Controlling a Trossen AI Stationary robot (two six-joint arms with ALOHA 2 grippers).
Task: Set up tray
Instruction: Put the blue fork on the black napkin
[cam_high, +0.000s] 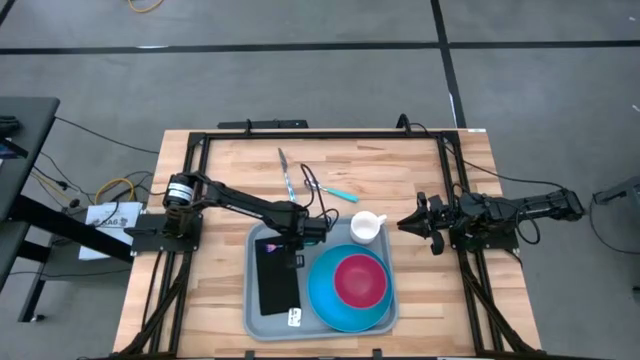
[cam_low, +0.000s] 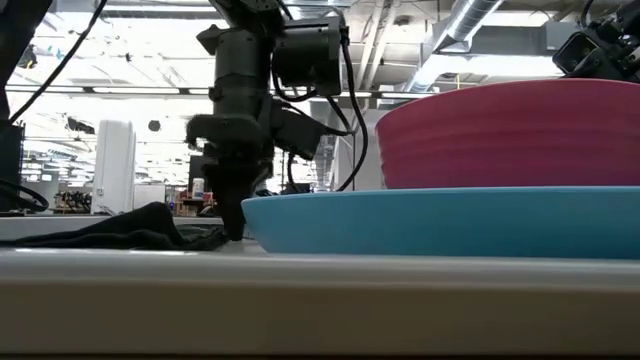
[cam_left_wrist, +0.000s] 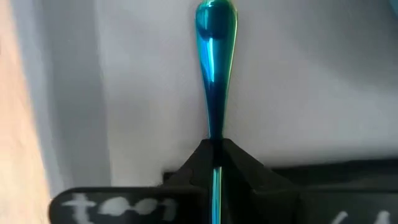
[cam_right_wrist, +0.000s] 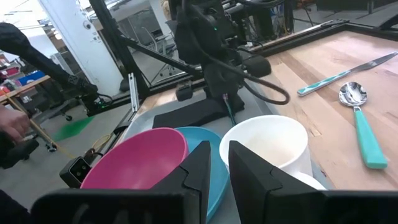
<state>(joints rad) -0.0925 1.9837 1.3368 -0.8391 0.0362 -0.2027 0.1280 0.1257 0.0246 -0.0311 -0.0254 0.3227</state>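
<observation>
Holding a shiny blue-green utensil handle (cam_left_wrist: 215, 68) pinched between its clenched fingers, our left gripper (cam_high: 298, 243) hangs low over the grey-blue tray (cam_high: 262, 322), beside the black napkin (cam_high: 276, 278). We cannot tell from the handle alone which piece of cutlery it is.

We see the tray at the table's (cam_high: 215, 190) near edge, carrying the napkin on its left part and the blue plate (cam_high: 325, 298) with a pink bowl (cam_high: 360, 279) on its right. A white cup (cam_high: 366, 227) stands just beyond the plate.

To do this step well, we judge the utensil should be lowered until it lies flat, parallel to the napkin's long side and clear of the plate rim, before the fingers let go. Releasing too high could make it bounce or skew.

Farther back on the wood lie a teal-handled spoon (cam_right_wrist: 362, 118) and a knife (cam_right_wrist: 346, 73).

Our right gripper (cam_high: 417, 223) waits at the table's right side, pointing at the cup, fingers close together with only a narrow gap and nothing in them.

A white label on the left wrist (cam_left_wrist: 112, 208) carries handwriting we cannot read. A small tag (cam_high: 295, 317) lies near the tray's front rim, also illegible.
</observation>
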